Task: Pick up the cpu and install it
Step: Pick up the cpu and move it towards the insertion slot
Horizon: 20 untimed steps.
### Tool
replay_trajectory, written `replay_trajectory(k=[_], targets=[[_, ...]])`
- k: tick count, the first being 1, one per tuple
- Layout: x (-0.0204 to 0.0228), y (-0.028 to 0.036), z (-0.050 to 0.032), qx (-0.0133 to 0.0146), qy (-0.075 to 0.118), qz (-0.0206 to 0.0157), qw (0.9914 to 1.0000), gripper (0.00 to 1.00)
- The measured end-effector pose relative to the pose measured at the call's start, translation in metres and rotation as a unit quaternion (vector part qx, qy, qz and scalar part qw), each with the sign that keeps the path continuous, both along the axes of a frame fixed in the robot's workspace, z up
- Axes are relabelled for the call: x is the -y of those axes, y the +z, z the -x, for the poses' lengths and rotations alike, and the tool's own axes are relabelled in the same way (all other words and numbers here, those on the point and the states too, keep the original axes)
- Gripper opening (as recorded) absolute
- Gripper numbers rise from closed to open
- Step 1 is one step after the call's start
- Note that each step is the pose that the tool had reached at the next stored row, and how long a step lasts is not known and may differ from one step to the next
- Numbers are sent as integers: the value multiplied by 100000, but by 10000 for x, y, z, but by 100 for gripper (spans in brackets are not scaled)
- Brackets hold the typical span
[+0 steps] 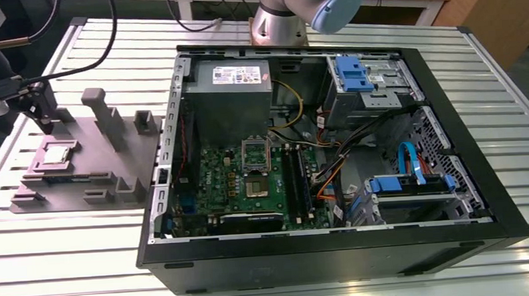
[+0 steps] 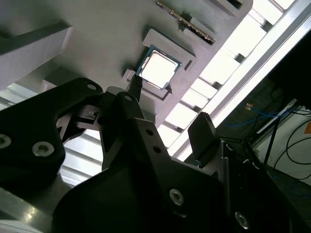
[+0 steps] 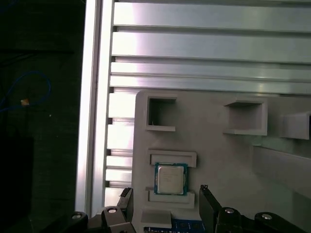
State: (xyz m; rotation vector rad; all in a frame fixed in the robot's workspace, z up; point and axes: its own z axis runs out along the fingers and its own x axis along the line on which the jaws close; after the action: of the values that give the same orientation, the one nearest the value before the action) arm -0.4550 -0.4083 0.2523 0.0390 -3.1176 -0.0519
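The cpu (image 1: 55, 155) is a small square chip with a shiny metal top, lying flat in a shallow recess of the grey fixture plate (image 1: 104, 165) at the exterior view's left. My gripper (image 1: 43, 117) hangs just above it, apart from it. Both wrist views show the cpu (image 3: 170, 178) (image 2: 158, 68) seated in its recess. In the first wrist view my gripper (image 3: 166, 198) is open, with one dark finger on each side of the chip's line and nothing between them. In the second wrist view one fingertip (image 2: 136, 87) reaches near the chip's corner.
An open black computer case (image 1: 332, 252) lies at the exterior view's middle, with the green motherboard (image 1: 239, 189), its silver socket frame (image 1: 254, 163) and the grey power-supply box (image 1: 231, 82). Grey posts (image 1: 97, 108) rise from the fixture beside the cpu. The slatted table's edge (image 3: 90, 121) runs close by.
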Motion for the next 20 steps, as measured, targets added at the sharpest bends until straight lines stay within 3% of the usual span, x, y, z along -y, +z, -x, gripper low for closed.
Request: replay_trajectory(k=[3,4,20], targets=[[0,-17,0,-5,-80,981,99995,65],[1,-19,0,-7,-87,1148,99993,65],[0,-21,0,0,-92,1369,99991,65]])
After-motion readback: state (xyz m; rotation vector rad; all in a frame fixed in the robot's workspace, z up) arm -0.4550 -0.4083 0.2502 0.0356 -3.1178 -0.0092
